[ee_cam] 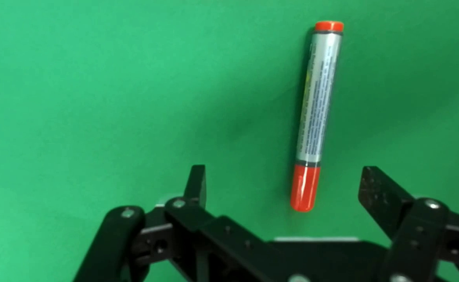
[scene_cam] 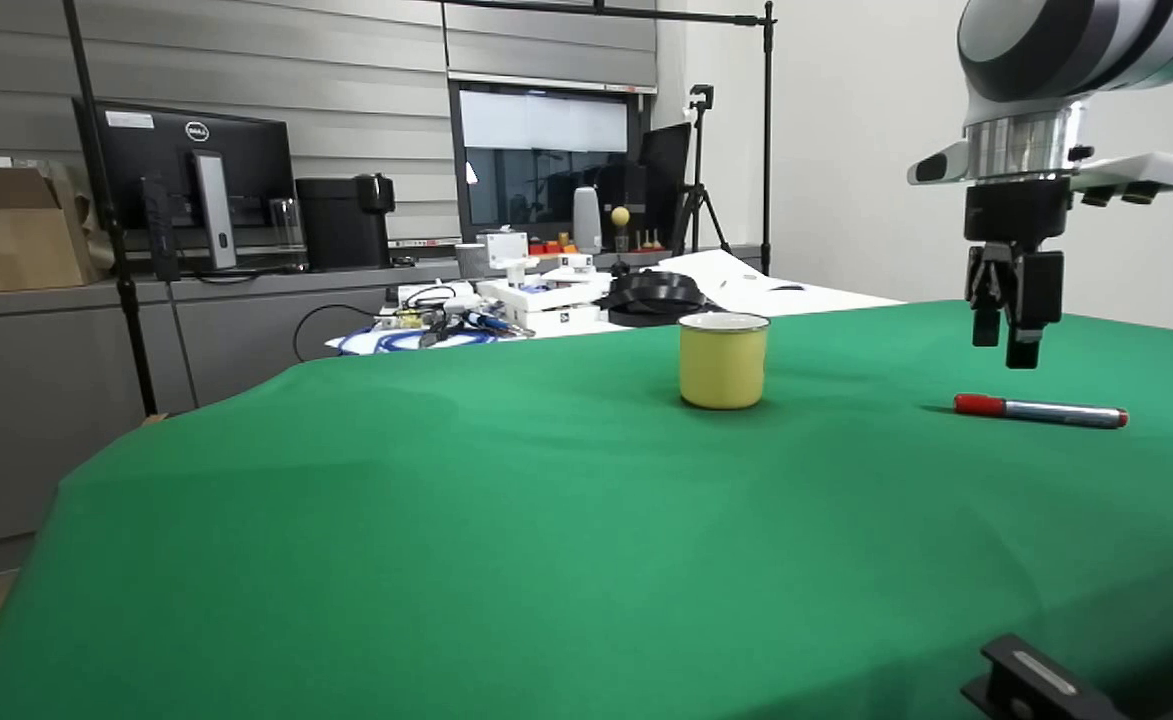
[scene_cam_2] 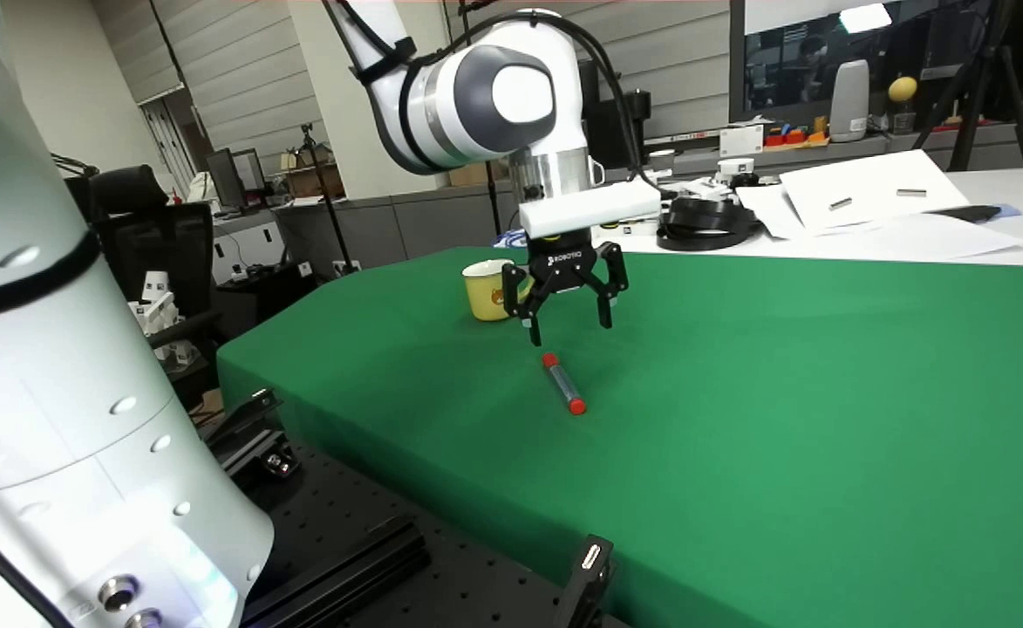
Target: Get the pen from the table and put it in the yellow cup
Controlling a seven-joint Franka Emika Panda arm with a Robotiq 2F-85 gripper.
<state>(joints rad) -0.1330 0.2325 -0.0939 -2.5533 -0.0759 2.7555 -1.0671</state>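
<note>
The pen, a silver marker with a red cap and red end, lies on the green table (scene_cam: 446,560). It shows in both exterior views (scene_cam: 1061,412) (scene_cam_2: 565,385) and in the wrist view (ee_cam: 317,105). The yellow cup stands upright on the table in both exterior views (scene_cam: 722,365) (scene_cam_2: 483,292); it is out of the wrist view. My gripper (scene_cam: 1004,347) is open and empty, pointing down above the table near the pen's capped end (scene_cam_2: 570,328). In the wrist view the red cap lies between the spread fingertips (ee_cam: 284,176), below them and untouched.
A black coil (scene_cam: 653,297) and white cluttered parts (scene_cam: 546,300) lie on the surface behind the table. Black clamps (scene_cam: 1041,680) (scene_cam_2: 588,576) stand at the table's edge by the robot base (scene_cam_2: 101,410). A cup handle is partly hidden behind a finger in an exterior view.
</note>
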